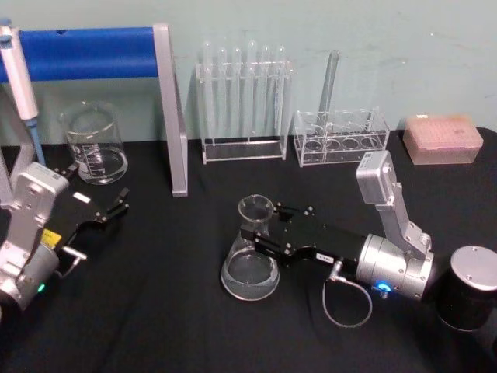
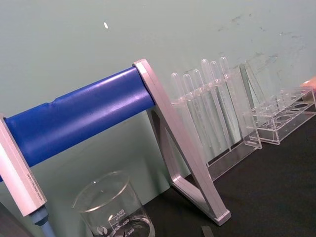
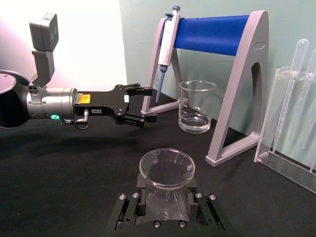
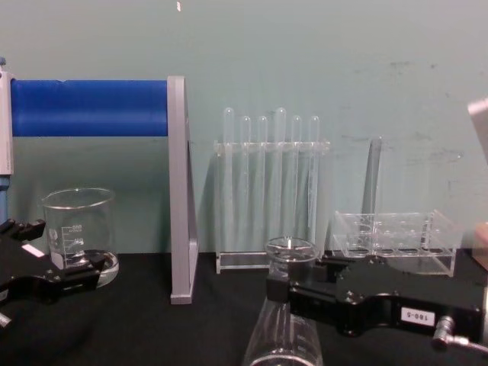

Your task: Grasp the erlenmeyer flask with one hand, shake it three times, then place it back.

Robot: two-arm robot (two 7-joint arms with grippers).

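Note:
The erlenmeyer flask [image 1: 250, 260] [image 3: 166, 170] [image 4: 288, 252] is clear glass and stands upright on the black cloth just in front of centre. My right gripper [image 1: 266, 227] [image 3: 165, 192] [image 4: 293, 291] reaches in from the right at neck height. Its black fingers are shut on the flask's neck just below the flared rim, one on each side. The flask's base looks to rest on the cloth. My left gripper [image 1: 97, 190] [image 3: 148, 104] [image 4: 53, 255] hovers open at the far left, in front of the beaker, holding nothing.
A glass beaker [image 1: 95, 144] [image 3: 196, 106] stands back left under a blue-barred pipette stand [image 1: 85, 43] holding a pipette [image 1: 19, 78]. Along the back are a test tube rack [image 1: 242, 101], a low clear rack [image 1: 342, 136] and a pink tip box [image 1: 443, 140].

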